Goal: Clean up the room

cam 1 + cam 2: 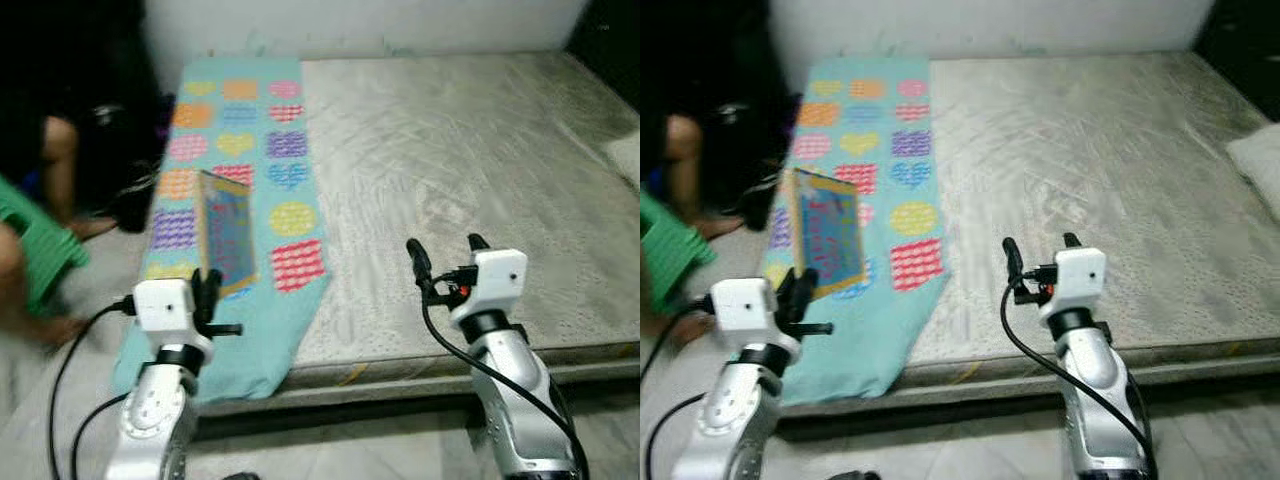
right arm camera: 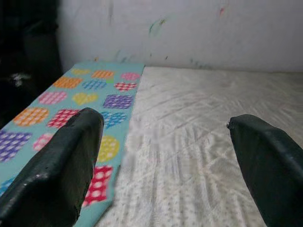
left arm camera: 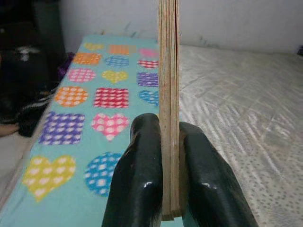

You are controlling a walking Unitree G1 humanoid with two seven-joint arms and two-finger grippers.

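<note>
A thin book with a blue patterned cover (image 1: 226,232) stands upright, pinched at its lower edge by my left gripper (image 1: 210,290), which is shut on it; seen edge-on, the book (image 3: 169,94) sits between the two black fingers (image 3: 137,184). It is held above a turquoise cloth with coloured hearts and squares (image 1: 245,140) that covers the left strip of a grey mattress (image 1: 470,160). My right gripper (image 1: 447,252) hovers open over the mattress's front part, nothing between its fingers (image 2: 61,165).
A person crouches at the left by a green stool (image 1: 35,245), with dark clothes and bags (image 1: 120,120) beside the bed. A white pillow (image 1: 1260,160) lies at the right edge. A pale wall (image 2: 189,28) runs behind the mattress.
</note>
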